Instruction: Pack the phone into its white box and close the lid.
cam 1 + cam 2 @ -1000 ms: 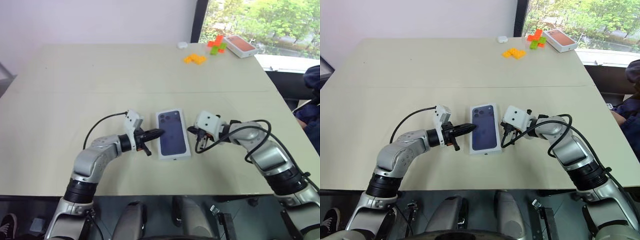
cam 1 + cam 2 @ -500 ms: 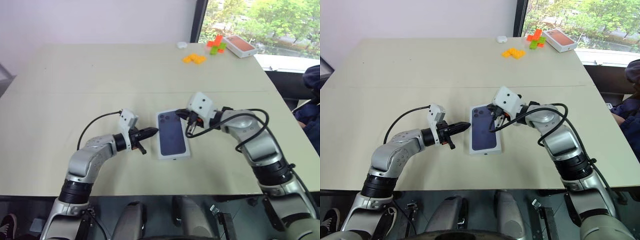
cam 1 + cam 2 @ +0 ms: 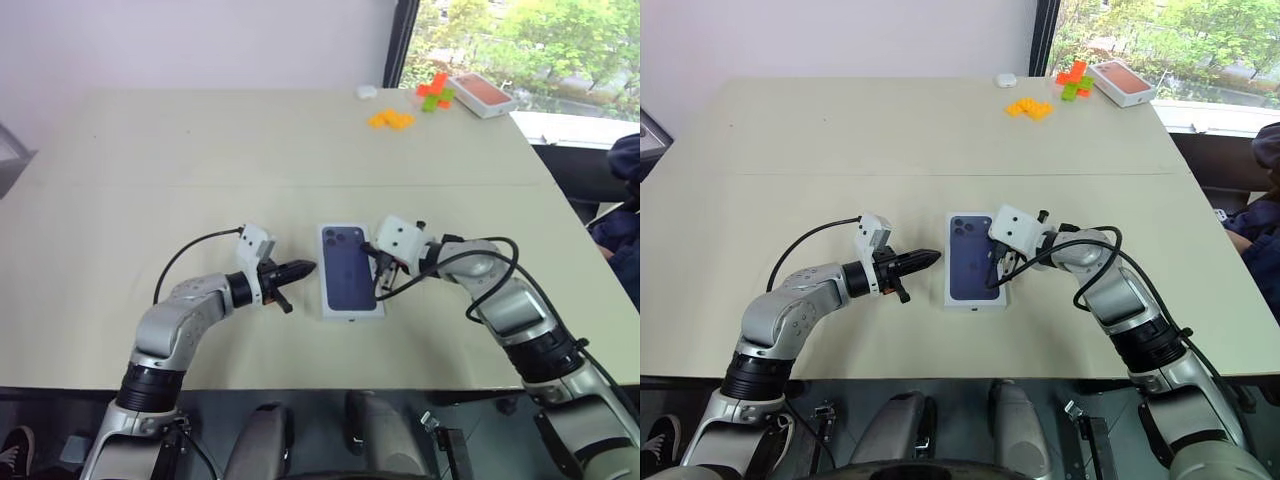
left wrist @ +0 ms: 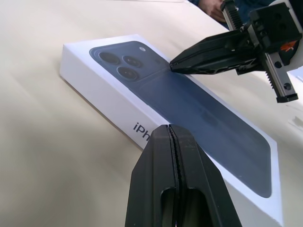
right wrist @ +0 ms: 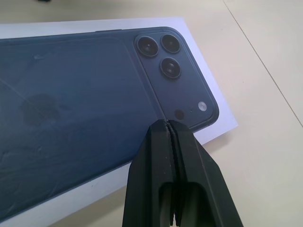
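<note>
Between the two grippers, near the table's [image 3: 150,180] front edge, lies the white box [image 3: 349,270] with its lid [image 4: 102,101] already on, the lid's top printed with a dark navy picture of a phone's back and its three lenses. No actual phone can be seen; whether it is inside the shut box cannot be told. The left gripper [image 3: 305,268] points at the box's long left side with its two black fingers pressed together, holding nothing, its tip just short of the white wall. The right gripper [image 4: 173,65] reaches in from the opposite side, fingers likewise pressed together and empty, its tip over the lid's top near the printed lenses; touch or a thin gap cannot be told. Nothing stands between either tip and the box. Well beyond both grippers, at the table's far right corner, sit yellow blocks [image 3: 389,119], red and green blocks [image 3: 433,90], a white box with an orange-red top [image 3: 481,93] and a small white object [image 3: 365,91].
</note>
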`<state>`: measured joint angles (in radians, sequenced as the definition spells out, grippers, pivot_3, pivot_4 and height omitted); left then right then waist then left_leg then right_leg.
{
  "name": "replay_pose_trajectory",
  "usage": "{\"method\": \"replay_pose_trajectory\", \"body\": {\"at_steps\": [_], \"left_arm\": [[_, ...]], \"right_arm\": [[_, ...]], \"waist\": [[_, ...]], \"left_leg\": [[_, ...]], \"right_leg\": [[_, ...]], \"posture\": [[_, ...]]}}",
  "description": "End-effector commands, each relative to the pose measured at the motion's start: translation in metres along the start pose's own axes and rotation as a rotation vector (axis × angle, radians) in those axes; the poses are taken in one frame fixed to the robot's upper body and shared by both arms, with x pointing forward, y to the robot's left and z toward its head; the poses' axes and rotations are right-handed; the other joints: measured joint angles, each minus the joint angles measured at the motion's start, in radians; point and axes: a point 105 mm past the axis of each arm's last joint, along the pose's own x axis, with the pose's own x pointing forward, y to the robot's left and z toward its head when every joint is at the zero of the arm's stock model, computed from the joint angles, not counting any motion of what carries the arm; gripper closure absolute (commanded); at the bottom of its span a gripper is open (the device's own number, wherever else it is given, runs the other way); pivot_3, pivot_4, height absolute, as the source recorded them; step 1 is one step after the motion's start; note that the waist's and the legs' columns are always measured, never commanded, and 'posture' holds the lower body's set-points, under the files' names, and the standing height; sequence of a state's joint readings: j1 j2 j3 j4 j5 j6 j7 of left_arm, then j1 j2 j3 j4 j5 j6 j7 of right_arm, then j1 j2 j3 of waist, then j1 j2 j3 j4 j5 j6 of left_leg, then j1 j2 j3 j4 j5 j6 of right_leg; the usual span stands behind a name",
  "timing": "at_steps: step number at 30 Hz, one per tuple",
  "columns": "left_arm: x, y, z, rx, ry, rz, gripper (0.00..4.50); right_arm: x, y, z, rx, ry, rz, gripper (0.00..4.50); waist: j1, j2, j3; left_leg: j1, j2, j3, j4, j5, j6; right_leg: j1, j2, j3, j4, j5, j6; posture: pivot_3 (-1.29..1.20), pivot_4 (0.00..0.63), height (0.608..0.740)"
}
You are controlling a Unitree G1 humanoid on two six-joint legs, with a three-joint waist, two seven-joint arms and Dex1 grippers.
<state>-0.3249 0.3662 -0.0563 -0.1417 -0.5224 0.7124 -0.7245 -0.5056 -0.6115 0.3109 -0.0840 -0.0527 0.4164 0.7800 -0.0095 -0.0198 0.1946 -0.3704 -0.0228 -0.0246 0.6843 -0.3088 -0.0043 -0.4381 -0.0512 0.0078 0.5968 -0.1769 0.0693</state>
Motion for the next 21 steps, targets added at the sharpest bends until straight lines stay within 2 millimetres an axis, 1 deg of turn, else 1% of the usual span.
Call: {"method": "replay_pose_trajectory", "body": {"at_steps": [1, 3, 5, 7, 9, 11, 13, 14, 16, 17, 19, 21], "left_arm": [[-0.001, -0.006, 0.013, 0.036, -0.040, -0.019, 4.50], [0.000, -0.005, 0.013, 0.040, -0.040, -0.019, 4.50], [0.000, -0.005, 0.015, 0.044, -0.044, -0.018, 4.50], [0.003, -0.006, 0.023, 0.031, -0.078, -0.020, 4.50], [0.009, -0.014, 0.034, 0.041, -0.108, -0.058, 4.50], [0.014, -0.021, 0.038, 0.052, -0.115, -0.084, 4.50], [0.023, -0.034, 0.036, 0.101, -0.079, -0.139, 4.50], [0.023, -0.037, 0.033, 0.109, -0.059, -0.154, 4.50], [0.021, -0.037, 0.027, 0.119, -0.028, -0.168, 4.50], [0.020, -0.036, 0.022, 0.126, -0.009, -0.170, 4.50], [0.020, -0.031, 0.004, 0.165, 0.064, -0.167, 4.50], [0.020, -0.027, -0.011, 0.189, 0.125, -0.160, 4.50]], "right_arm": [[0.000, 0.009, -0.011, 0.010, 0.049, 0.035, 4.43], [-0.001, 0.010, -0.006, 0.000, 0.026, 0.040, 4.43], [-0.004, 0.007, 0.006, 0.028, -0.025, 0.040, 4.43], [-0.008, 0.005, 0.017, 0.092, -0.081, 0.050, 4.43], [-0.013, 0.009, 0.024, 0.133, -0.128, 0.096, 4.43], [-0.016, 0.013, 0.027, 0.163, -0.150, 0.124, 4.43], [-0.027, 0.027, 0.036, 0.166, -0.210, 0.211, 4.43], [-0.031, 0.027, 0.045, 0.236, -0.256, 0.237, 4.43], [-0.036, 0.026, 0.055, 0.285, -0.293, 0.264, 4.43], [-0.036, 0.027, 0.053, 0.272, -0.274, 0.274, 4.43], [-0.037, 0.038, 0.032, 0.204, -0.163, 0.310, 4.43], [-0.038, 0.048, 0.013, 0.169, -0.077, 0.340, 4.43]], "waist": [[-0.001, 0.000, 0.000], [-0.002, 0.000, 0.000], [-0.001, 0.000, 0.000], [-0.001, 0.000, 0.000], [0.000, 0.000, 0.000], [0.001, 0.000, 0.000], [0.001, 0.000, 0.000], [0.000, 0.000, 0.000], [-0.006, 0.000, 0.000], [-0.008, 0.000, 0.000], [-0.003, 0.000, 0.000], [0.002, 0.000, 0.000]], "left_leg": [[0.000, 0.000, 0.000, 0.000, 0.000, 0.000], [0.001, 0.000, 0.000, 0.000, 0.000, 0.000], [0.000, 0.000, 0.000, 0.000, 0.000, 0.000], [0.000, 0.000, 0.000, 0.000, 0.000, 0.000], [-0.001, 0.000, 0.000, 0.000, 0.000, 0.000], [-0.001, 0.000, -0.001, 0.000, 0.000, 0.000], [-0.001, 0.000, 0.000, 0.000, 0.000, 0.000], [-0.001, 0.000, -0.001, 0.000, 0.000, 0.000], [-0.001, 0.000, 0.000, 0.000, 0.000, 0.000], [-0.001, 0.000, 0.001, 0.000, 0.000, 0.000], [-0.001, 0.001, 0.001, 0.000, 0.000, 0.000], [-0.001, 0.001, 0.000, 0.000, 0.000, 0.000]], "right_leg": [[0.000, 0.000, 0.000, 0.000, 0.000, 0.000], [0.001, 0.000, 0.000, 0.000, 0.000, 0.000], [0.000, 0.000, 0.000, 0.000, 0.001, 0.002], [0.000, 0.000, 0.000, 0.000, 0.001, 0.002], [0.000, 0.000, 0.000, 0.000, 0.001, 0.002], [0.000, 0.000, 0.000, 0.000, 0.001, 0.002], [-0.001, 0.000, 0.000, 0.000, 0.001, 0.002], [-0.001, 0.000, 0.000, -0.001, 0.001, 0.003], [-0.001, 0.000, 0.000, -0.001, 0.001, 0.003], [-0.002, 0.000, 0.001, 0.000, 0.002, 0.003], [-0.002, 0.001, 0.001, 0.000, 0.001, 0.003], [-0.001, 0.002, 0.000, 0.000, -0.001, -0.001]], "posture": [[0.00, 0.150, 0.740], [0.00, 0.150, 0.740], [0.00, 0.150, 0.740], [0.00, 0.150, 0.740], [0.00, 0.150, 0.740], [0.00, 0.150, 0.740], [0.00, 0.150, 0.740], [0.00, 0.150, 0.740], [0.00, 0.150, 0.740], [0.00, 0.150, 0.740], [0.00, 0.150, 0.740], [0.00, 0.150, 0.740]]}}
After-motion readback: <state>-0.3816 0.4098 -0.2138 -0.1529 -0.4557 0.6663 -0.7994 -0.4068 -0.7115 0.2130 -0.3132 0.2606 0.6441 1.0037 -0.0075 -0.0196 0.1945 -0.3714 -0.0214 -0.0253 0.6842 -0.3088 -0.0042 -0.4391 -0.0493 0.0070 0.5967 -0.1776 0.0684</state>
